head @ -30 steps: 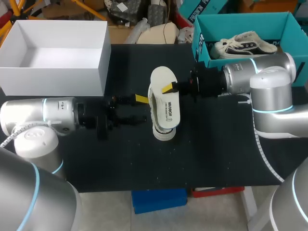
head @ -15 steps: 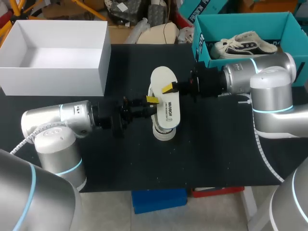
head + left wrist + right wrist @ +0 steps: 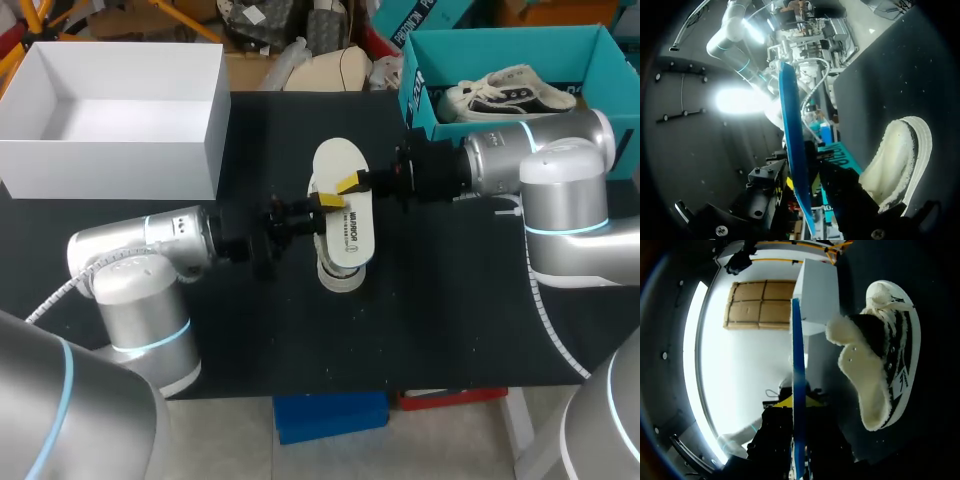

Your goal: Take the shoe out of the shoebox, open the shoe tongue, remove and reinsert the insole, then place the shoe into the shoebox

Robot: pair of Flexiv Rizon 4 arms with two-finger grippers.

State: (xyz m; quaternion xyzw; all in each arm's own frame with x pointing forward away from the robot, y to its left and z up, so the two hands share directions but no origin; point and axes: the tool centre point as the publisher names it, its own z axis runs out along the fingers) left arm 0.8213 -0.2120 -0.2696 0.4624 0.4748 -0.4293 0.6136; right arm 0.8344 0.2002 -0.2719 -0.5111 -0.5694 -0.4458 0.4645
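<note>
Blue-edged insole (image 3: 340, 210) hangs over the shoe (image 3: 340, 278) at mid-table, pinched by the right gripper (image 3: 350, 184). The left gripper (image 3: 328, 200) is at its opposite edge; clamped or not, I can't tell. A loose handover could drop the insole beside the shoe.

You can see the shoe (image 3: 875, 370) has fluffy, woolly lining and rough cloth sides. The insole (image 3: 343, 165) looks smooth and matt. The counter (image 3: 450, 300) is matt black. The right arm (image 3: 545, 150) is shiny silver metal.
</note>
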